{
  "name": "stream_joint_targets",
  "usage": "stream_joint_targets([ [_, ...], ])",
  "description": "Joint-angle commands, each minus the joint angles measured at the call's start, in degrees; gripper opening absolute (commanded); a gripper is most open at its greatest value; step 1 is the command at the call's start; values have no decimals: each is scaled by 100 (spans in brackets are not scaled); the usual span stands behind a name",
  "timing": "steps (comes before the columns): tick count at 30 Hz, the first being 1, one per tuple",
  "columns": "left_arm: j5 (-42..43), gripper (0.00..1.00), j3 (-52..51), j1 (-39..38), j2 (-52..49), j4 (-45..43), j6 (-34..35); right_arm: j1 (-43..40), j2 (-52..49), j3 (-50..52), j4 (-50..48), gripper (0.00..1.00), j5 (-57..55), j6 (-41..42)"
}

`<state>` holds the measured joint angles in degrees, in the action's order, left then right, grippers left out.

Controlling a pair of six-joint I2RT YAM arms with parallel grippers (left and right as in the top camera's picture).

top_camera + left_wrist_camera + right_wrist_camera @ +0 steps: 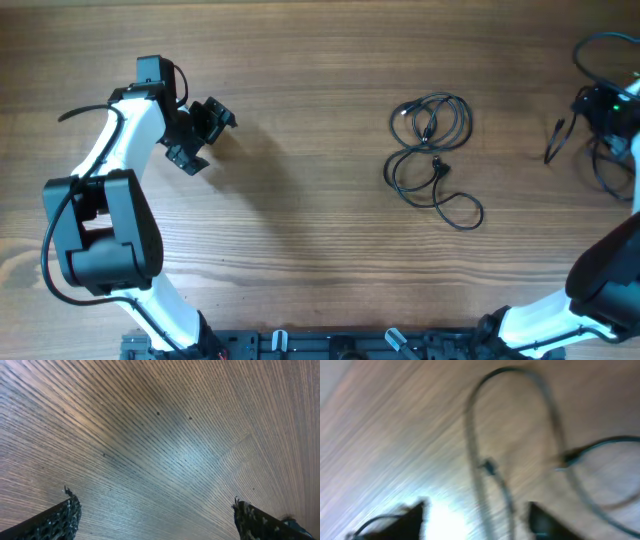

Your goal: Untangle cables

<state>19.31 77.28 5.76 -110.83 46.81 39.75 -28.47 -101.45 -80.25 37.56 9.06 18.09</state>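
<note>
Blurring smears the right wrist view: only a cord loop (pixel 472 445) and two dark fingertips (pixel 412 517) are made out. Right gripper (pixel 600 106) is cut by the overhead frame edge, at the table's (pixel 300 60) far right among loose cord. Its jaws are seen part-way apart, no grip made out. Left gripper (pixel 203 134) is held wide, empty, low over the wood. Cables (pixel 432 150) are coiled mid-table, apart from both.

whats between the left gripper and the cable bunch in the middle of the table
Only bare wooden table lies between the left gripper and the cables; the overhead view shows it.
</note>
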Motion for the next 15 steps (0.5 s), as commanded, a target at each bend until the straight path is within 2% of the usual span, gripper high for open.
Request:
stream_joint_targets([
  [1, -149, 100, 35, -2, 24, -42, -48, 437, -46, 13, 55, 13, 350, -52],
  [3, -162, 100, 35, -2, 24, -81, -48, 619, -46, 13, 76, 5, 286, -63],
  [9, -162, 98, 35, -4, 24, -98, -48, 1351, -46, 13, 188, 5, 282, -612],
  [10, -162, 98, 35, -2, 24, -98, -46, 1429, -46, 13, 225, 7, 269, -614],
  [12, -164, 100, 35, -2, 24, -96, -48, 1604, -46, 13, 310, 33, 254, -612],
  [13, -164, 100, 35, -2, 24, -94, -48, 1679, -46, 24, 323, 38, 254, -614],
  [15, -164, 100, 35, -2, 24, -96, -48, 1799, -46, 74, 291, 39, 234, -629],
])
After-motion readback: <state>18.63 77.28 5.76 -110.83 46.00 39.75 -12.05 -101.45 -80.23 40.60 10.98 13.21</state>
